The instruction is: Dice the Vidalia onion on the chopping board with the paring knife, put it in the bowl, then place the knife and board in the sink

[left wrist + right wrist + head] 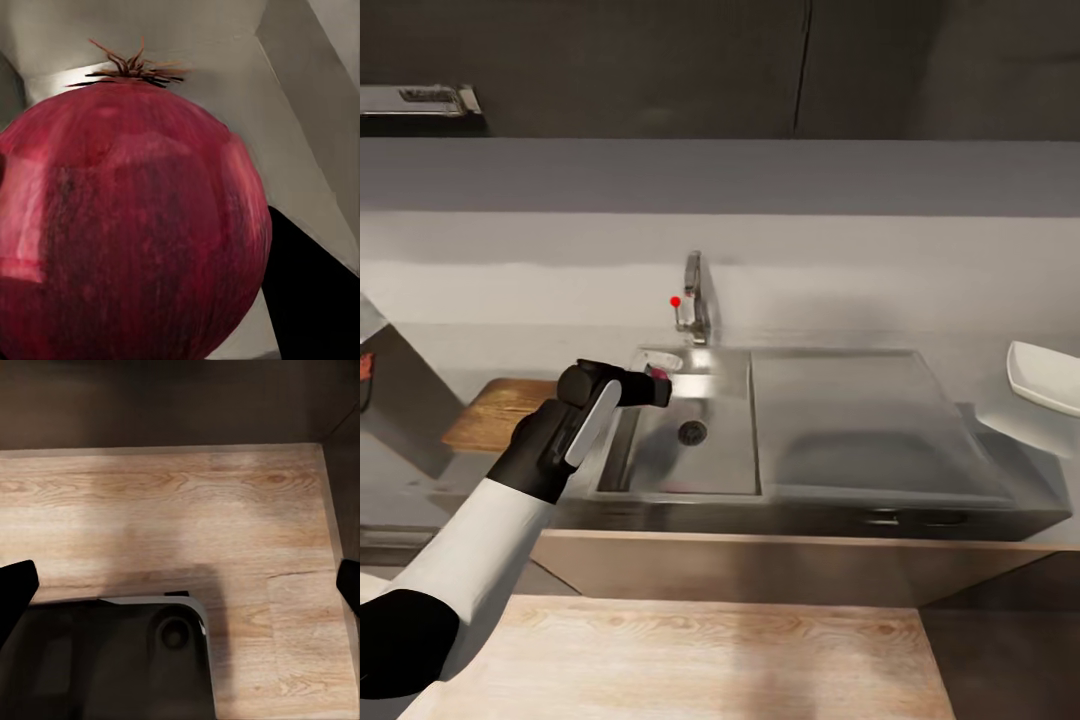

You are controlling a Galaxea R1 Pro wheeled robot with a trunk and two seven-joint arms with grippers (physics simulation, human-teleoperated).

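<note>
Step in hand: fetching the Vidalia onion [127,225] out of the sink [720,470]. Left gripper [658,385] is in the basin's back-left corner, near the tap [695,300]; onion looms against its camera, so probably clasped, contact unconfirmed. Right gripper [180,585]: fingers spread, empty, above wood flooring. Chopping board [495,412] lies on the counter beside the sink's left edge. Next: lift clear, carry over to board.

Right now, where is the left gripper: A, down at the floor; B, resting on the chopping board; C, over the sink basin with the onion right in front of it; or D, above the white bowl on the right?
C: the left gripper reaches over the sink basin's back left corner, and the Vidalia onion looms large in the left wrist view.
</note>
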